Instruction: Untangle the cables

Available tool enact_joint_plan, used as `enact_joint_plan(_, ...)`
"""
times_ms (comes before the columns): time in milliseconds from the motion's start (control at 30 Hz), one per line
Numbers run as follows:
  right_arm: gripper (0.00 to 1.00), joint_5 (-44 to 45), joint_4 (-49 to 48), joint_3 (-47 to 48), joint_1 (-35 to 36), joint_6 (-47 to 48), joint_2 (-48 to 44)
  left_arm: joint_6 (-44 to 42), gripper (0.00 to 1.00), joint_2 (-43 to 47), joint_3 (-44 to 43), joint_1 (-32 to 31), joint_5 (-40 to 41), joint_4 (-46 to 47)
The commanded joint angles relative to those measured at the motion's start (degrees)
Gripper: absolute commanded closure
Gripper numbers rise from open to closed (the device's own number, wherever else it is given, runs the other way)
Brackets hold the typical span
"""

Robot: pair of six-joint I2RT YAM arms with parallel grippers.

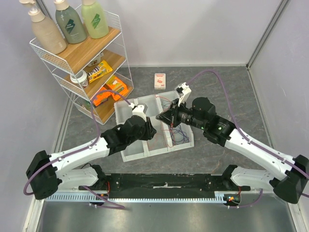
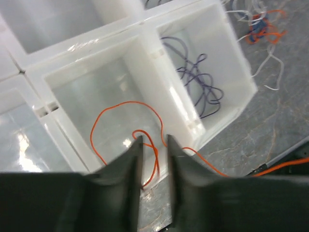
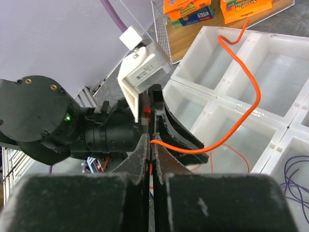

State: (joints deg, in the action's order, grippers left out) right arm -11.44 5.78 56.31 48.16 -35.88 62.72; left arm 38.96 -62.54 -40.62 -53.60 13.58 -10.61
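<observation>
Grey marbled tabletop [image 1: 145, 79], pale walls; mid-table a white plastic divided tray [image 1: 121, 113], far left a white wire shelf [image 1: 87, 50]. The left gripper [image 2: 154, 142] hangs over the tray, jaws slightly apart, gripping nothing; beneath, a thin orange cable [image 2: 126, 102] loops in one compartment, a purple cable [image 2: 195, 75] bunched alongside. The right gripper [image 3: 150, 141] is pinched tight on an orange strand [image 3: 257, 92] arcing upward. Beyond the tray lies a white-orange-blue tangle [image 2: 258, 29]

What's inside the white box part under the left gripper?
An orange cable loops across that compartment. The left gripper hides where its near end goes.
</observation>
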Motion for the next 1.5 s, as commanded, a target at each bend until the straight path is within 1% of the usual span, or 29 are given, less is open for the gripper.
enact_joint_plan(0,1.00,1.25,-9.55,-1.47,0.00,-2.62,3.72,5.25,0.55,-3.02,-2.87,2.27,-0.83,-5.98)
enact_joint_plan(67,1.00,2.12,-10.61,-1.21,0.00,-3.49,5.74,4.72,0.47,-2.41,-4.20,2.28,-0.49,-8.19)
enact_joint_plan(133,1.00,3.35,-12.01,-1.56,0.00,-4.37,7.59,4.20,0.42,-0.13,-4.38,2.36,-0.31,-9.77)
enact_joint_plan(200,1.00,5.19,-14.38,-3.13,0.09,-5.77,9.08,3.76,0.38,4.07,-3.42,2.28,0.04,-10.48)
enact_joint_plan(300,1.00,6.17,-18.42,-4.28,-0.17,-6.05,11.01,2.88,0.36,11.28,-2.27,2.28,0.30,-11.88)
enact_joint_plan(367,1.00,5.12,-20.97,-3.93,-0.09,-5.78,13.56,1.30,0.36,18.04,-2.01,2.28,0.39,-12.24)
enact_joint_plan(433,1.00,3.54,-23.87,-3.41,-0.08,-6.57,16.54,-0.37,0.35,22.70,-2.27,2.28,1.70,-12.50)
enact_joint_plan(500,1.00,1.25,-28.43,-3.75,0.00,-7.45,19.36,-2.12,0.33,26.32,-2.97,2.28,3.81,-12.24)
enact_joint_plan(567,1.00,0.81,-31.96,-4.81,0.09,-8.15,22.17,-3.97,0.31,27.91,-4.11,2.28,5.39,-11.19)
enact_joint_plan(667,1.00,1.07,-30.66,-4.72,0.70,-7.28,25.78,-7.13,0.29,26.78,-7.71,2.28,6.54,-9.26)
enact_joint_plan(733,1.00,3.17,-28.03,-5.42,2.28,-6.23,26.23,-10.55,0.27,24.15,-10.78,2.28,6.28,-7.07)
enact_joint_plan(833,1.00,4.93,-24.17,-6.65,5.35,-4.99,26.23,-15.48,0.24,17.57,-17.54,2.36,5.84,-3.72)
enact_joint_plan(900,1.00,7.82,-20.48,-8.32,6.85,-4.73,25.26,-18.29,0.24,11.86,-22.81,2.36,5.66,-2.84)
enact_joint_plan(967,1.00,9.42,-18.97,-10.16,7.21,-5.08,24.56,-20.40,0.23,8.24,-26.77,2.45,4.79,-1.35)
enact_joint_plan(1033,1.00,7.24,-18.96,-11.40,7.30,-5.60,25.17,-21.99,0.23,5.43,-30.11,2.89,2.77,-0.47)
enact_joint_plan(1100,1.00,6.17,-18.27,-12.01,7.56,-5.26,25.96,-21.82,0.23,3.58,-32.58,4.03,-0.12,-0.90)
enact_joint_plan(1167,1.00,6.87,-16.34,-12.19,7.74,-4.47,26.14,-22.00,0.23,3.13,-32.42,4.91,-3.11,-1.16)
enact_joint_plan(1233,1.00,8.10,-14.06,-11.76,7.74,-3.15,26.23,-23.31,0.24,3.57,-30.32,5.00,-4.18,-0.55)
enact_joint_plan(1300,1.00,8.10,-12.47,-10.53,7.65,-2.62,26.49,-24.28,0.24,4.71,-27.16,5.09,-3.74,0.32)
enact_joint_plan(1400,1.00,4.07,-12.47,-9.74,8.52,-3.85,27.72,-25.51,0.24,6.81,-22.94,5.09,-2.69,2.08)
enact_joint_plan(1467,1.00,7.38,-9.23,-9.29,10.80,-2.54,25.98,-26.39,0.24,7.26,-22.66,5.00,-1.98,2.09)
